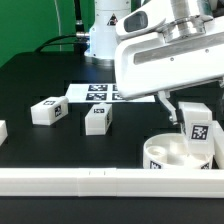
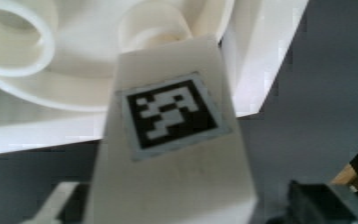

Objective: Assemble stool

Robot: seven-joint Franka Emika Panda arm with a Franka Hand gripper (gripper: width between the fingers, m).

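White plastic fills my wrist view: a blocky leg [image 2: 167, 120] with a black-and-white tag lies lengthwise between my jaws. My gripper [image 1: 188, 108] straddles its upper end, but I cannot tell whether the pads press on it or stand just off it. A thin dark strip beside the leg hints at a gap on 1 side only. The leg [image 1: 197, 132] stands roughly upright at the edge of the round seat [image 1: 150, 150]. Its lower end meets the seat [image 2: 25, 85] next to an open socket [image 2: 34, 45], and whether it is fully home is hidden from me. I judge the leg stiff and light, a moulded part that will not give under pressure. Its smooth faces look slippery, so a grip on 2 opposite flat sides near mid-length, clear of the end that plugs in, should hold best and keep it from pivoting. Just beside the seat runs a long white rail [image 1: 90, 180]. Farther off, toward the exterior view's left, 2 loose legs [image 1: 47, 110] [image 1: 98, 118] lie on the black table [image 1: 30, 80], well apart from the seat. Beyond them is the marker board [image 1: 98, 93], flat near my base.
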